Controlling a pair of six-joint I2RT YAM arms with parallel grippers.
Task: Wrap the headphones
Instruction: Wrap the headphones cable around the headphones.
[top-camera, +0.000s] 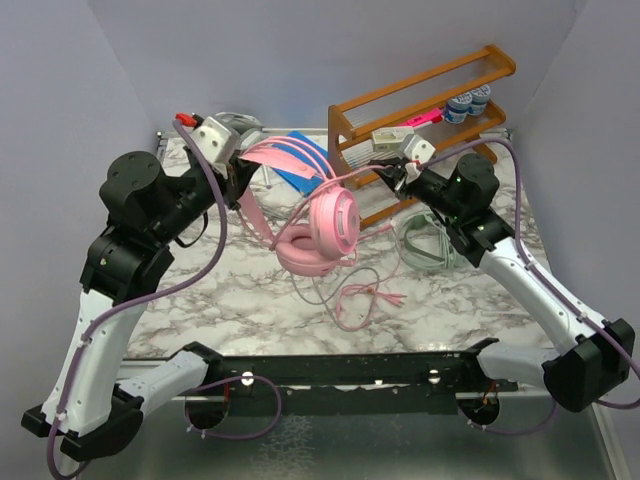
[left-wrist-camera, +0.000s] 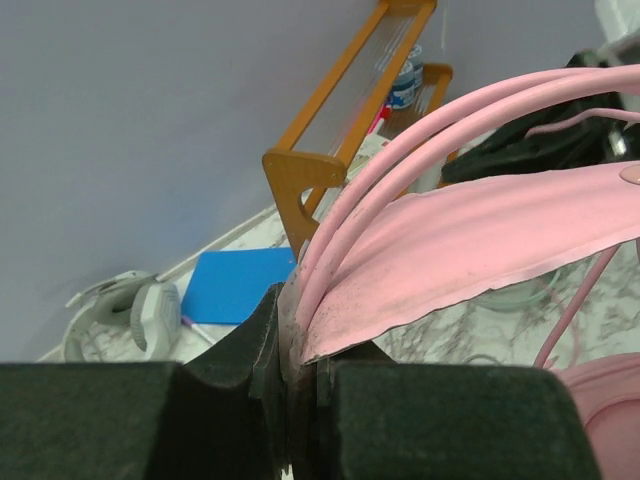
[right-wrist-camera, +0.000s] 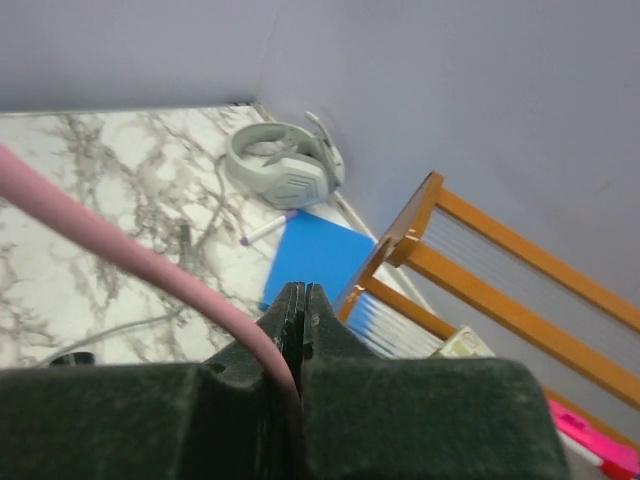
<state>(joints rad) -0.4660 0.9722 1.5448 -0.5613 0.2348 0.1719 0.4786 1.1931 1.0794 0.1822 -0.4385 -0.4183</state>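
The pink headphones (top-camera: 333, 222) hang above the table, their band (left-wrist-camera: 480, 240) clamped in my shut left gripper (left-wrist-camera: 290, 335) at the back left (top-camera: 238, 165). Both cups dangle mid-table. The pink cable (right-wrist-camera: 150, 262) runs taut across to my right gripper (right-wrist-camera: 305, 297), which is shut on it near the rack (top-camera: 388, 172). The rest of the cable lies in loose loops (top-camera: 360, 300) on the marble. The mint green headphones (top-camera: 425, 245) lie under my right arm. The silver-grey headphones (right-wrist-camera: 285, 165) rest at the back left corner (top-camera: 235, 122).
A wooden rack (top-camera: 430, 110) with small items stands at the back right, close to my right gripper. A blue flat item (top-camera: 300, 165) and a purple-tipped pen (right-wrist-camera: 268, 228) lie beside the grey headset. Grey walls close in the back and sides.
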